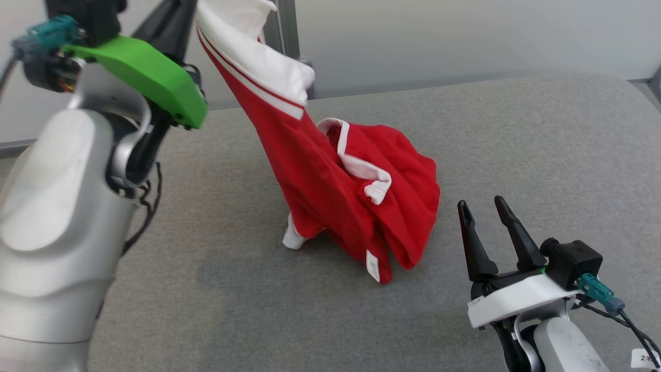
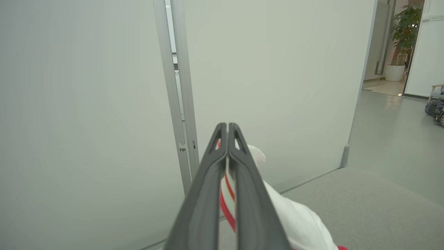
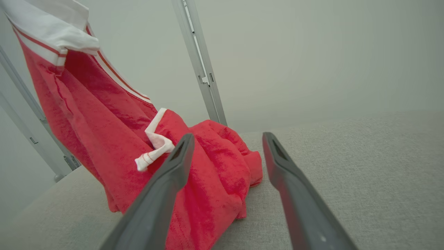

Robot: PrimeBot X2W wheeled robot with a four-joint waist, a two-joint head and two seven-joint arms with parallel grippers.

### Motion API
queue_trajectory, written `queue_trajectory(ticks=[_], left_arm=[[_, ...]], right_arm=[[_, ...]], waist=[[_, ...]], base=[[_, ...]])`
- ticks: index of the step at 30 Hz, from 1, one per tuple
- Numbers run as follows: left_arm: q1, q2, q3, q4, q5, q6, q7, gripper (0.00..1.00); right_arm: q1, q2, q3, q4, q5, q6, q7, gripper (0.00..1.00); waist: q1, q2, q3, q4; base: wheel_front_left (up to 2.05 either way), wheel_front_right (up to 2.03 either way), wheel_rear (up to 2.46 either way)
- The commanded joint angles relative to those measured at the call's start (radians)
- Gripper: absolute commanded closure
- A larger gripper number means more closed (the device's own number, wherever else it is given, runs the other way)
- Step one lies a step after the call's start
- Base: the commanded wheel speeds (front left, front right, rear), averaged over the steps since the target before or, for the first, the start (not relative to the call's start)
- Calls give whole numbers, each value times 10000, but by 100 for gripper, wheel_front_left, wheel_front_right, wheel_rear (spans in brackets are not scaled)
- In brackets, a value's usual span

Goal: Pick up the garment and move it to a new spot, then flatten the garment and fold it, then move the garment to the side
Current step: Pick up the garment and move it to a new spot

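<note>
closest to us, at the lower right of the head view, our right gripper (image 1: 480,202) sits low over the grey padded surface (image 1: 542,144). its two dark fingers are spread wide with nothing between them. in its own wrist view it points at the heap of red cloth, near it but not touching.

at the lower left our pale left forearm (image 1: 57,206) rises to a green bracket (image 1: 150,72). our left gripper (image 2: 227,125) is held high above the surface with its fingers pressed fully together. it pinches a red-and-white striped edge of the garment (image 1: 320,181), and the cloth shows between the fingers in the left wrist view.

from that pinch the garment stretches down as a taut red band, with a white piece and white stripes near the top. its lower bulk lies crumpled on the middle of the surface, with a white care label (image 1: 373,266) at its near edge.

beyond the surface stand a pale wall panel (image 1: 465,31) and a metal post (image 1: 287,26). farthest off, through an opening in the left wrist view, stands a potted plant (image 2: 404,34).
</note>
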Motion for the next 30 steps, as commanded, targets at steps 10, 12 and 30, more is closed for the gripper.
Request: queue_trajectory(ticks=[10,12,30], left_arm=[[-901,2202,1096,-958,438,711,1194,100],[-949,2560,1301,-725,409,689,1263,100],[2473,1996,1438,4017,-692,-8,-258,100]], right_arm=[[139,124,72,-44,96,4,-28,0],[90,144,90,-69,97,4,-28,0],[-562,31,334,-13,174,4,-28,0]], waist=[[0,-1,-287,1309],[0,-1,-192,1430],[0,-1,616,1341]], base=[[0,0,0],[0,0,0],[0,0,0]])
